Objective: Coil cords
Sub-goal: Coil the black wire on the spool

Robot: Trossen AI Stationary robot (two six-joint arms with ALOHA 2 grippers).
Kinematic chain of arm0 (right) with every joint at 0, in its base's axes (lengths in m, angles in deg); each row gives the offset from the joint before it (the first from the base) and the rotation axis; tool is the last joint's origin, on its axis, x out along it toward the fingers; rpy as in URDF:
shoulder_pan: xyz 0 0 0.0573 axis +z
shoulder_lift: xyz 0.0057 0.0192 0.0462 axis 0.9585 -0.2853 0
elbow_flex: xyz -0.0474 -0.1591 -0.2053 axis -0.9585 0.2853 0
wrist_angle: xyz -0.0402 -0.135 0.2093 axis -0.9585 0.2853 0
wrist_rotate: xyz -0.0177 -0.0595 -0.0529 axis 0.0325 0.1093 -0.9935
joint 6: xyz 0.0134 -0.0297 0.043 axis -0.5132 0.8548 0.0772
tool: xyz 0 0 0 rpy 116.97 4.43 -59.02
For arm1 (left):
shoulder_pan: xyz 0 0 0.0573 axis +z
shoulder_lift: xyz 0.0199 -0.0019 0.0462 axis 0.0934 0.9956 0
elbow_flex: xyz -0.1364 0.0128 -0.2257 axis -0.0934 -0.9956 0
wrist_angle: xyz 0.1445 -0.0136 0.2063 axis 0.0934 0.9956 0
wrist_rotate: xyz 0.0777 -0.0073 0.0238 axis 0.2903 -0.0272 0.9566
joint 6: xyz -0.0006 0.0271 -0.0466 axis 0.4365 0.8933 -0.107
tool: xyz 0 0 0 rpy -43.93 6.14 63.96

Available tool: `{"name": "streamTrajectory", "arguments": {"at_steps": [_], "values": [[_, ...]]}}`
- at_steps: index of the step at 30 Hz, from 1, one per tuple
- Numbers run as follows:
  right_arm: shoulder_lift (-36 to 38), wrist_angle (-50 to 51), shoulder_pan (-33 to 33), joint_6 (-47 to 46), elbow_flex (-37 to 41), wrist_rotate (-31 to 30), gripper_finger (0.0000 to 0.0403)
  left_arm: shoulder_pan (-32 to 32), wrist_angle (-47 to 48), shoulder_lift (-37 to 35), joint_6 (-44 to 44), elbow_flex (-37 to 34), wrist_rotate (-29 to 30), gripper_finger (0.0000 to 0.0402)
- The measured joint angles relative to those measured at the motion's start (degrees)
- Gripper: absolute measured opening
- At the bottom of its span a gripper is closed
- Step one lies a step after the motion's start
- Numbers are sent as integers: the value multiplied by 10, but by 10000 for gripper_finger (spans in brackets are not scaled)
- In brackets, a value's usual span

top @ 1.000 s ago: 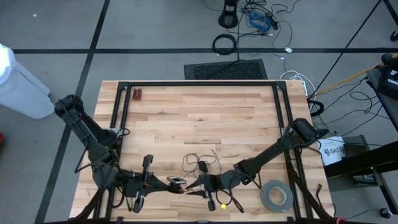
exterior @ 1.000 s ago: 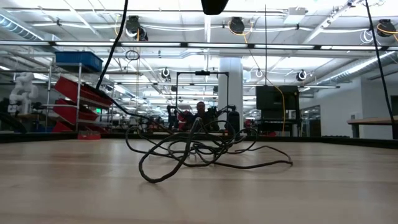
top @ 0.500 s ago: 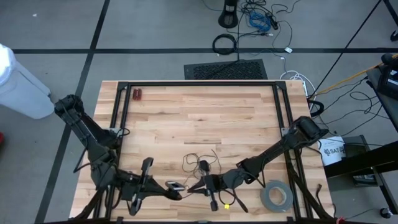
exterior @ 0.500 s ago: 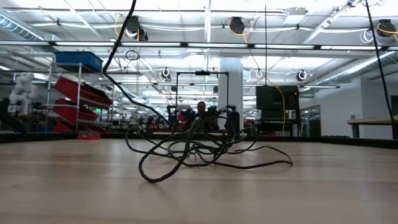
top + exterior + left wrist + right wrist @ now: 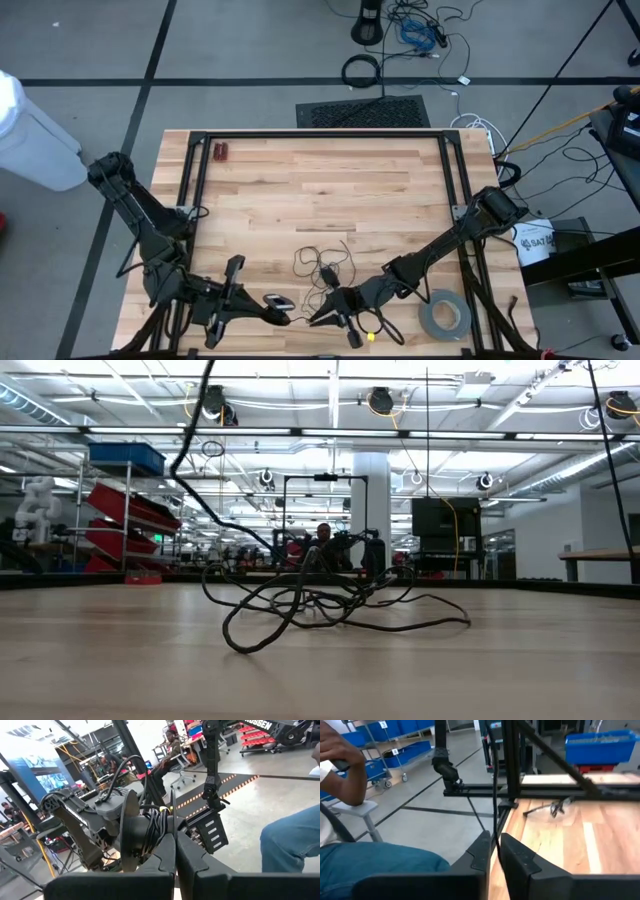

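While the closed left claw (image 5: 285,320) and right claw (image 5: 312,321), nipping a strand, meet at the desk's (image 5: 330,190) near edge, the cords (image 5: 322,264) sprawl in loose loops, without a clear long axis.

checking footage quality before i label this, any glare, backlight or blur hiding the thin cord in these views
High view: even light, the thin black cord reads as fine strands against the pale table. Low view: bright ceiling lights behind, so the cord shows mostly as a dark silhouette, the near tabletop soft. Left wrist view: the near fingers look blurred. Right wrist view: a strand runs between the fingers, background soft.
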Motion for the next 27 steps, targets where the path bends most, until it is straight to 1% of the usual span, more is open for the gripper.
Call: {"name": "streamTrajectory", "arguments": {"at_steps": [7,9,14,17,20,22,27], "values": [[-8,16,8,-33,0,-32,86,-5,6,0,3,0,-12,0],[-13,5,9,-35,0,-36,102,-4,6,0,3,0,-12,0],[-31,-46,11,-22,0,-75,130,-4,5,0,2,0,-12,0],[-47,-70,11,-4,0,-105,138,-4,5,0,2,0,-15,0],[-57,-88,11,19,0,-124,141,-4,2,0,4,0,-42,0],[-59,-95,11,26,0,-124,141,-4,2,0,10,0,-54,0],[-60,-99,9,29,0,-120,133,-4,2,0,13,0,-57,0]]}}
